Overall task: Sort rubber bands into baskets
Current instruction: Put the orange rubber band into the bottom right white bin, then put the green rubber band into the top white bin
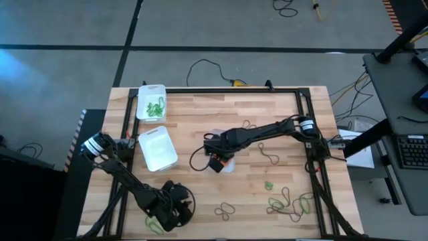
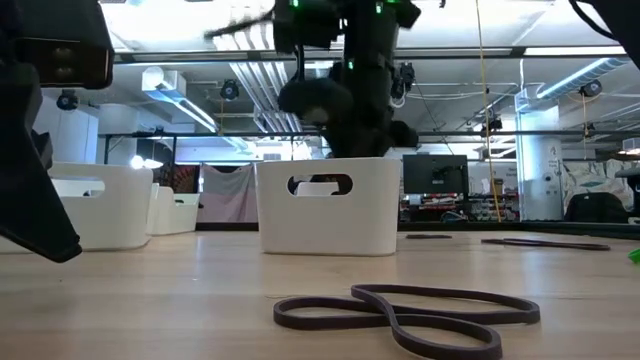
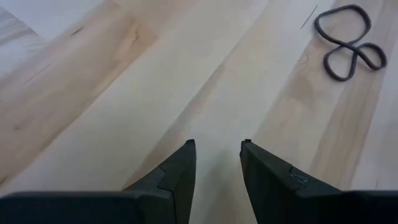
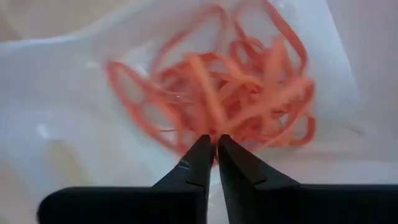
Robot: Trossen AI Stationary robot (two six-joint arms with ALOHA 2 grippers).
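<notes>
The right pincer (image 4: 216, 144) hangs pinched shut just above the orange rubber bands (image 4: 236, 87) heaped in the middle basket (image 4: 56, 74), so a drop-off looks near; its next move is to open and let its band go. The left pincer (image 3: 217, 149) hovers over bare counter (image 3: 124, 81), narrowly parted and holding nothing, with a dark rubber band (image 3: 349, 40) lying well ahead of it.

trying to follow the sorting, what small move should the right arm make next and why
Probably open the right gripper a little. Its jaws are shut, poised over the tray that already holds the orange rubber bands, so if it carries a band, this is where to release it. The pictures do not show clearly whether a band is pinched. The left gripper sits low over bare wood, jaws apart.
</notes>
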